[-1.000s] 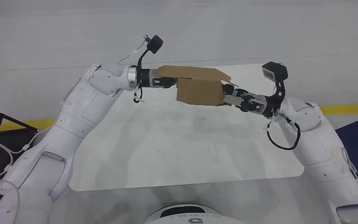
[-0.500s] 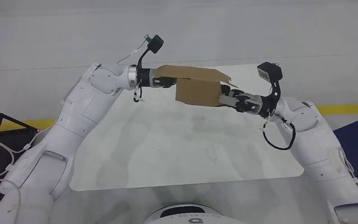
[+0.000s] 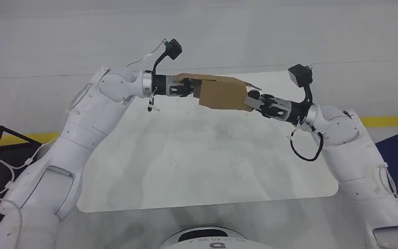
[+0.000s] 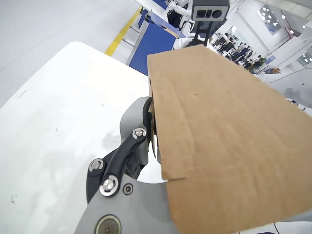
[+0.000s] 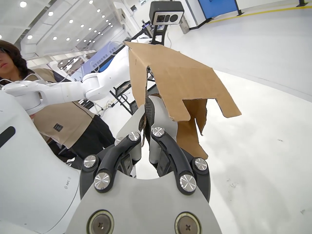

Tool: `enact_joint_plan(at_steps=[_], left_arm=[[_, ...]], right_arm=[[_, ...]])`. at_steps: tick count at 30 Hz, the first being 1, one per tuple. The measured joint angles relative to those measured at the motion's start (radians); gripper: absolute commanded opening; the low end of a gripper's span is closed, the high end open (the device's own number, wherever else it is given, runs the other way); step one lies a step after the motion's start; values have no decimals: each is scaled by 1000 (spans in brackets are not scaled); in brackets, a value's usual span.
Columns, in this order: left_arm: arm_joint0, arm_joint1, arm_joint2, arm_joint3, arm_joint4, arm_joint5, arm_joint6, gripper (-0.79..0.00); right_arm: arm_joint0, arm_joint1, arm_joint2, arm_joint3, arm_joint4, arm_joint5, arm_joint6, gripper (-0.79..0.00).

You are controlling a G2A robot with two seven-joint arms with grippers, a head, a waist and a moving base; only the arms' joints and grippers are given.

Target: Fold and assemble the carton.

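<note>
White table (image 3: 186,168) on a grey floor (image 3: 205,31) with a yellow line (image 3: 379,121). Over its far side the half-folded brown carton (image 3: 221,93) is held aloft, with the left gripper (image 3: 186,87) and right gripper (image 3: 252,102) each clamped on one end.

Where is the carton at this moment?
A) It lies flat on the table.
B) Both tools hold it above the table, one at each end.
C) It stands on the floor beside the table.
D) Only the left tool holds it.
B: the left tool and the right tool each clamp one end of the carton, which hangs clear of the table.
</note>
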Motion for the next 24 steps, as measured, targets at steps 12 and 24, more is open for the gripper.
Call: enact_joint_plan(at_steps=[12,24], left_arm=[[-2,3,-11,-7,149,19,26,-785],[-6,11,-34,-11,208,-32,28,-785]], right_arm=[[-20,-1,4,-31,-18,42,-11,-603],[-5,2,62,-18,-13,42,-49,-453]])
